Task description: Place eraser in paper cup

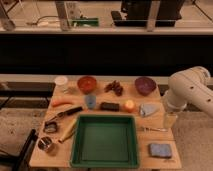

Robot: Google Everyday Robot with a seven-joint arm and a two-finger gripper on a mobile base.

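Paper cup (61, 80): at the far-left corner of the table (45, 159), 11 o'clock from the green tray (105, 162); red bowl (87, 84) near, at its 3 o'clock.
Eraser (109, 106): lying flat at the tray's 12 o'clock, between the blue-grey cup (90, 101) and the orange ball (129, 105), near both.
Gripper (170, 120): over the table's right edge, at 3 o'clock from the eraser and well apart; cannot tell whether it is open or closed.
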